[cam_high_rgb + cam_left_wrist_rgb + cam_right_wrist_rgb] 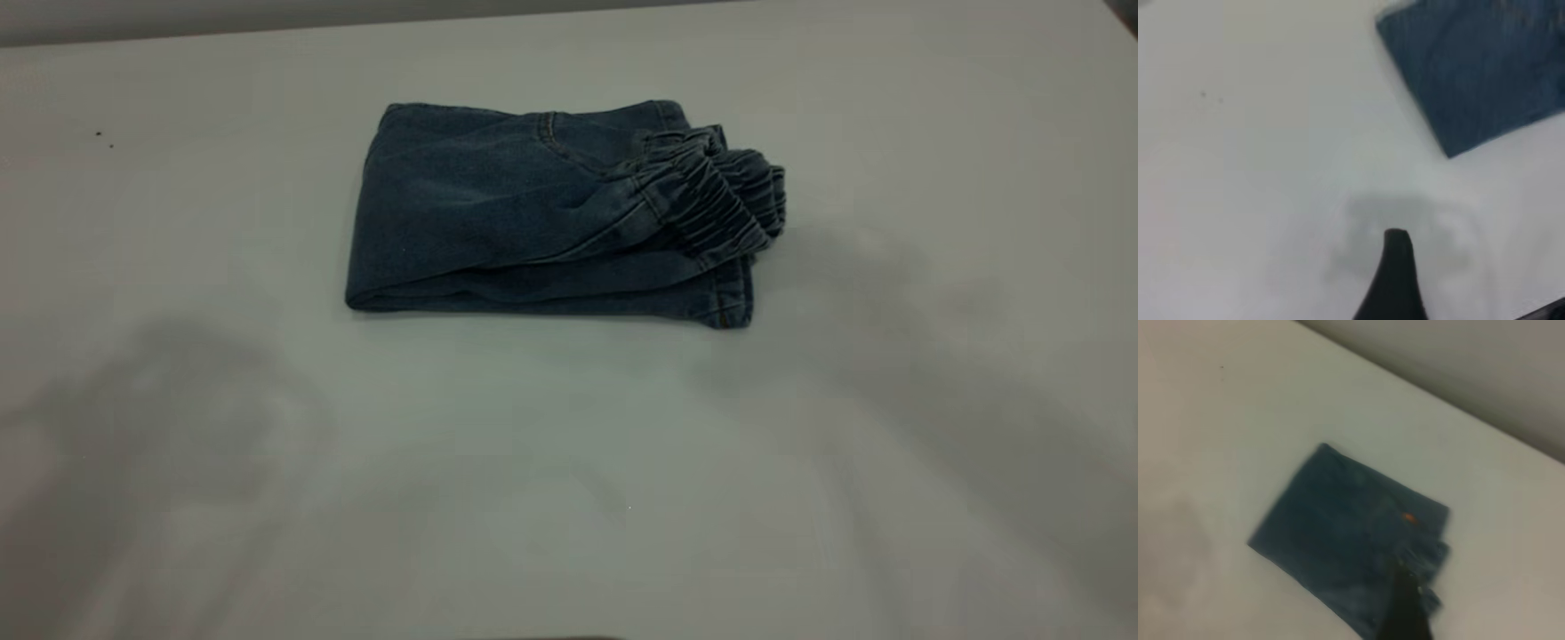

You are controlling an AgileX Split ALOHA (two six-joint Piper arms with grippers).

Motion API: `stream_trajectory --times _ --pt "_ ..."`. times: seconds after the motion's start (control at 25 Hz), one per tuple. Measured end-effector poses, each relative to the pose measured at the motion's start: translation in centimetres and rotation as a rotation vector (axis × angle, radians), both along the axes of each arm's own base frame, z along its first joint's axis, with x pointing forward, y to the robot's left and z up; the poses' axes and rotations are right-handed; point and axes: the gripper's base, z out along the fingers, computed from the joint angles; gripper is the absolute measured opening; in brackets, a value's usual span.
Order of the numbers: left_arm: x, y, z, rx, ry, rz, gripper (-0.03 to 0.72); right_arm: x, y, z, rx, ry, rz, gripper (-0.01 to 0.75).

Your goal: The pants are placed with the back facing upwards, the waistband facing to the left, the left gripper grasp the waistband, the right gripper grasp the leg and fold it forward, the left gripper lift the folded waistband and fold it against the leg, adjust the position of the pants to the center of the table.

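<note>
The pants (533, 213) sit folded into a neat rectangle near the middle of the table (569, 462), waistband (720, 200) bunched on the right side. Neither arm touches them; the left gripper (1397, 280) hangs over bare table, the right gripper (1408, 607) above the pants. Can't tell how their fingers stand.

Pants (533, 213): blue denim cloth, matt, faintly faded, soft creases. Waistband (720, 200): same denim, gathered into tight ribbed ruffles. Table (569, 462): smooth, matt, pale grey-white, no sheen. Visible fingers (1395, 280) of left gripper: black, matt.
</note>
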Motion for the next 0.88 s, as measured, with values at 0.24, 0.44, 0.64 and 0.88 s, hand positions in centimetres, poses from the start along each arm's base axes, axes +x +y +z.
stream_trajectory --times 0.24,0.44,0.64,0.88 --pt "-4.3 1.3 -0.6 -0.029 -0.016 0.017 0.567 -9.0 -5.3 -2.5 -0.047 0.049 -0.018 0.467" --pt "-8.3 2.6 -4.6 -0.031 0.055 0.049 0.551 -16.3 -9.6 -8.1 0.012 0.039 -0.093 0.467" --pt "-12.5 4.0 -9.2 -0.052 0.098 0.092 0.536 -21.8 -13.2 -15.6 0.06 -0.004 -0.189 0.467" --pt "-15.8 5.1 -13.8 -0.062 0.087 0.098 0.535 -25.2 -15.2 -20.5 0.102 -0.039 -0.21 0.467"
